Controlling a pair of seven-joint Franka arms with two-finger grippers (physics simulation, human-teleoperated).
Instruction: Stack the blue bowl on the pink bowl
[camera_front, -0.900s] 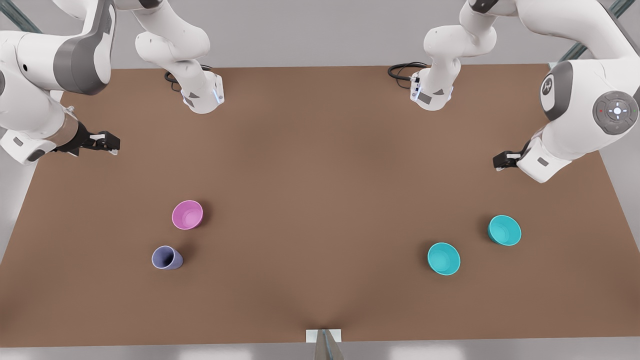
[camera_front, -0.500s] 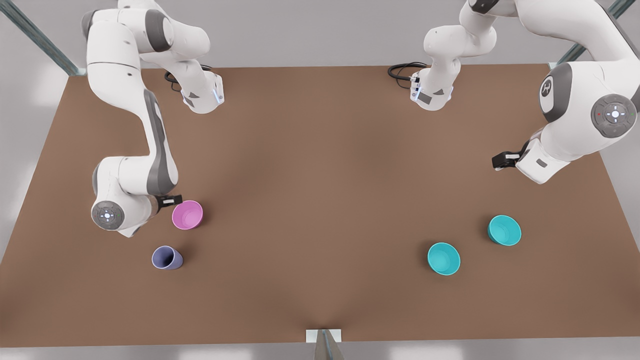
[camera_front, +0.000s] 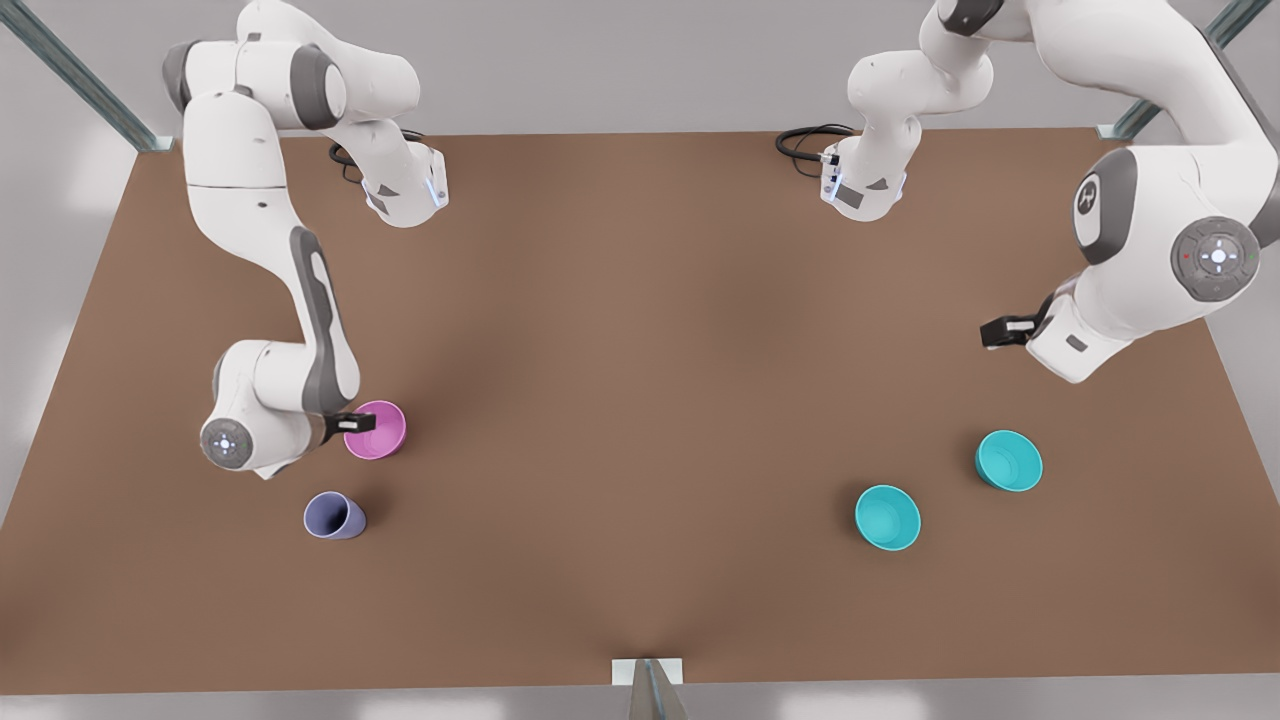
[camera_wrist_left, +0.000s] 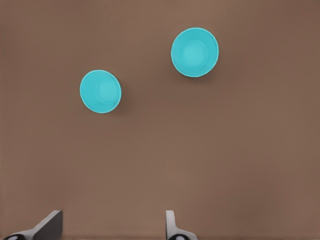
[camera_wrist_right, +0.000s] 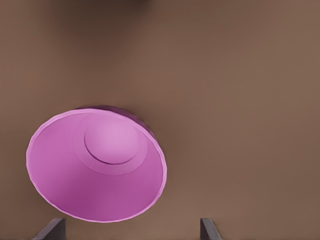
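Right gripper (camera_front: 362, 423), fingers apart, is hovering over the pink bowl (camera_front: 378, 431) and risking knocking it; left gripper (camera_front: 1000, 332), fingers apart, is waiting far from the teal bowls (camera_front: 887, 517).

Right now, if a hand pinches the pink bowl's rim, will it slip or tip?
The pink bowl looks thin and smooth, so probably light and slippery. Its narrow base suggests it may tip if the right hand nudges it.
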